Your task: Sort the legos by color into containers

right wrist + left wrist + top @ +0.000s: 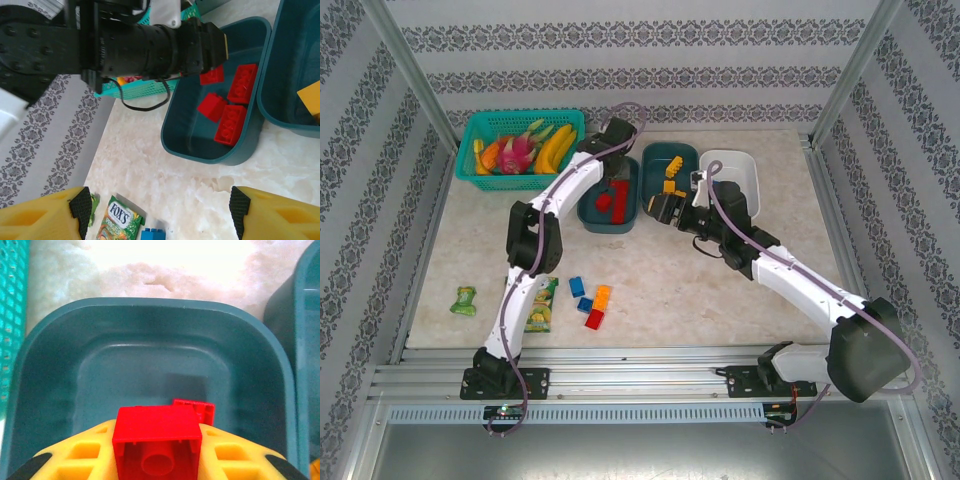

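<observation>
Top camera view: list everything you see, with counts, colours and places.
dark teal tubs: two, rear centre
white tub: one, right of them
red bricks: at least three, in left teal tub
yellow bricks: count unclear, in middle tub
loose bricks: two blue, one orange, one red, front centre
snack packets: two, green, front left
basket: one, bright teal, rear left, holding fruit
left hand: shut on red brick above left tub
right hand: open, near middle tub

Dark teal tub point(150, 340) was smooth plastic, dull sheen. Red brick point(157, 440) was glossy moulded plastic. Left gripper fingers point(85, 455) were matt yellow plastic. Tabletop point(165, 185) looked like polished marble. Snack packet point(117, 222) was shiny printed film. Rails point(620, 368) were brushed metal.
</observation>
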Action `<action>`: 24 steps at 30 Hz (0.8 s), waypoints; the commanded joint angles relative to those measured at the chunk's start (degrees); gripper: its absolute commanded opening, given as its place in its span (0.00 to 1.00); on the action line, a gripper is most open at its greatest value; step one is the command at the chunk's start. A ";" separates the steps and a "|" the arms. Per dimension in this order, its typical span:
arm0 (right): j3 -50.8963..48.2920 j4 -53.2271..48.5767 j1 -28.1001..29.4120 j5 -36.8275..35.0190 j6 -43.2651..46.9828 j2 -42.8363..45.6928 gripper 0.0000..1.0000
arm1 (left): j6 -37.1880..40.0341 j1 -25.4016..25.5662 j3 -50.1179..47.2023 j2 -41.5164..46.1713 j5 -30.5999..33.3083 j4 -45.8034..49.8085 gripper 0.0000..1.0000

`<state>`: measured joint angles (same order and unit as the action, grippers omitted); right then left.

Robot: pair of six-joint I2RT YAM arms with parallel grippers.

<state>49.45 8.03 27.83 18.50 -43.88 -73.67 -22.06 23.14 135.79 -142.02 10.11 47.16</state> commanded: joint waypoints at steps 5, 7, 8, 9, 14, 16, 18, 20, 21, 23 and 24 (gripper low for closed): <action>0.64 2.02 -0.94 2.41 -1.16 -0.99 0.75 | 0.57 -1.38 2.94 -3.56 2.17 -0.12 0.35; 0.62 2.33 -1.11 2.63 -1.38 -1.27 0.75 | 0.22 -1.80 2.99 -4.10 2.01 0.28 0.35; 0.72 2.41 -1.12 2.83 -1.39 -1.51 0.75 | -0.13 -2.04 2.93 -4.23 1.57 0.23 0.35; 0.82 2.43 -1.12 2.96 -1.42 -1.71 0.75 | -0.17 -2.13 2.95 -4.40 1.32 0.28 0.36; 1.15 2.58 -1.12 3.68 -1.64 -3.05 0.75 | 0.31 -2.41 2.91 -4.75 0.28 0.38 0.39; 1.17 2.58 -1.01 3.79 -1.74 -3.45 0.75 | 0.44 -2.46 2.90 -4.93 -0.33 0.68 0.44; 1.17 2.30 -0.82 3.75 -1.66 -3.74 0.75 | 0.52 -2.57 2.83 -5.19 -0.78 1.08 0.50; 1.45 1.87 -0.60 3.77 -1.35 -3.93 0.75 | 0.52 -2.57 2.81 -5.24 -1.18 1.67 0.54; 1.71 1.36 -0.50 3.67 -1.02 -4.00 0.75 | 0.52 -2.57 2.77 -5.20 -1.28 1.98 0.55; 2.60 -0.25 0.00 3.52 0.12 -4.11 0.75 | 0.44 -2.56 2.57 -4.41 -1.46 2.22 0.60; 2.95 -0.82 0.19 3.35 0.68 -4.07 0.75 | 0.42 -2.55 2.56 -3.85 -1.56 2.20 0.62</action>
<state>49.93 7.99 27.22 21.10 -44.82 -77.47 -21.87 21.26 136.77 -145.69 9.06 47.24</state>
